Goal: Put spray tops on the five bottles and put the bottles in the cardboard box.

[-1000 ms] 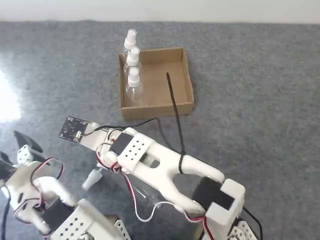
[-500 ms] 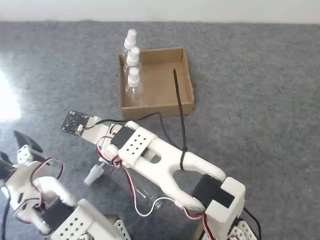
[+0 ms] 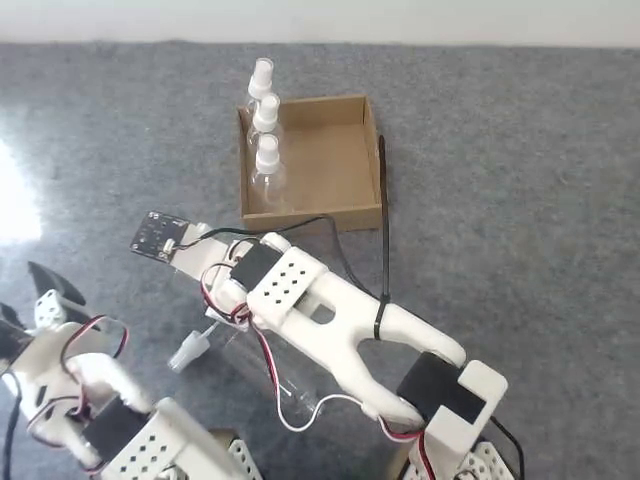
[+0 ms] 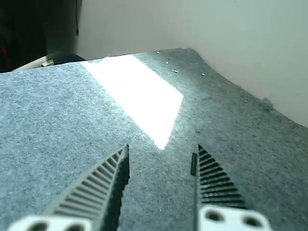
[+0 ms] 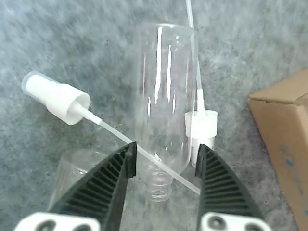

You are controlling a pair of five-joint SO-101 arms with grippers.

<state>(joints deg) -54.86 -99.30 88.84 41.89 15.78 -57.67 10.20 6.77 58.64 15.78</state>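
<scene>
Now right gripper part open over a capless bottle lying near the box. Three capped bottles stand inside the box. Left gripper spread, well apart from the box.

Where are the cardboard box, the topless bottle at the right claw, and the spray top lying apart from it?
cardboard box (image 3: pixel 330 165), high view, bare inner floor.
topless bottle (image 5: pixel 166 91), right wrist view, clear body.
spray top (image 5: pixel 57 96), right wrist view, white head.
</scene>
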